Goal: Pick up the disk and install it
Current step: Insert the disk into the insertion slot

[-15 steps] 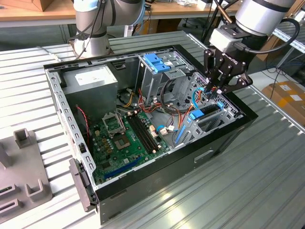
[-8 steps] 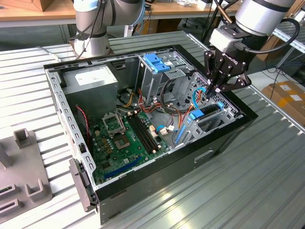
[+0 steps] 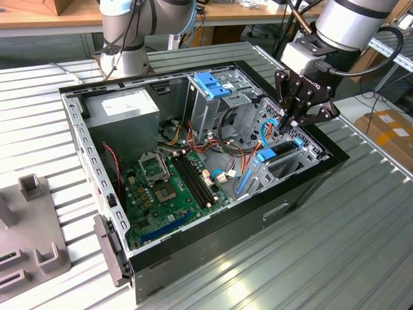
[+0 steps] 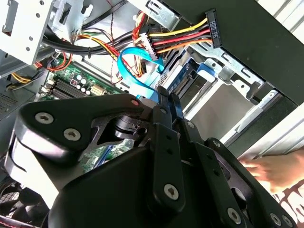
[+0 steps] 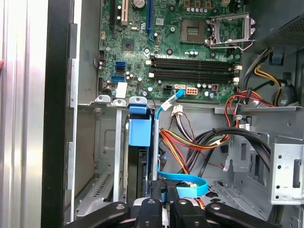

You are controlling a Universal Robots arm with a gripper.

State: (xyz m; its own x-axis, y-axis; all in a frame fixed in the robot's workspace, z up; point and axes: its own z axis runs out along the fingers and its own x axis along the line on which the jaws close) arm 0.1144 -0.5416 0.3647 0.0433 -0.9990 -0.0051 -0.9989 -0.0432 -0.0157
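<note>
The disk (image 5: pixel 140 130), grey with blue rails and a blue end tab, stands on edge in the drive bay at the open computer case's (image 3: pixel 213 239) front corner. In the exterior view the disk (image 3: pixel 268 155) lies just below my gripper (image 3: pixel 292 126). In both wrist views the gripper (image 5: pixel 162 192) (image 4: pixel 169 97) has its black fingers nearly closed on a blue cable. It hovers over the bay beside the disk's near end. The thin blue flat cable (image 5: pixel 185 183) curls right by the fingertips.
Bundled power wires (image 4: pixel 180 40) and the motherboard (image 3: pixel 171 187) fill the case. A wider blue bracket on a silver cage (image 3: pixel 213 84) stands at the back. A person's hand (image 4: pixel 275 168) rests on the slatted table (image 3: pixel 335 245) outside the case. Grey fixtures (image 3: pixel 32 245) sit at the exterior view's left.
</note>
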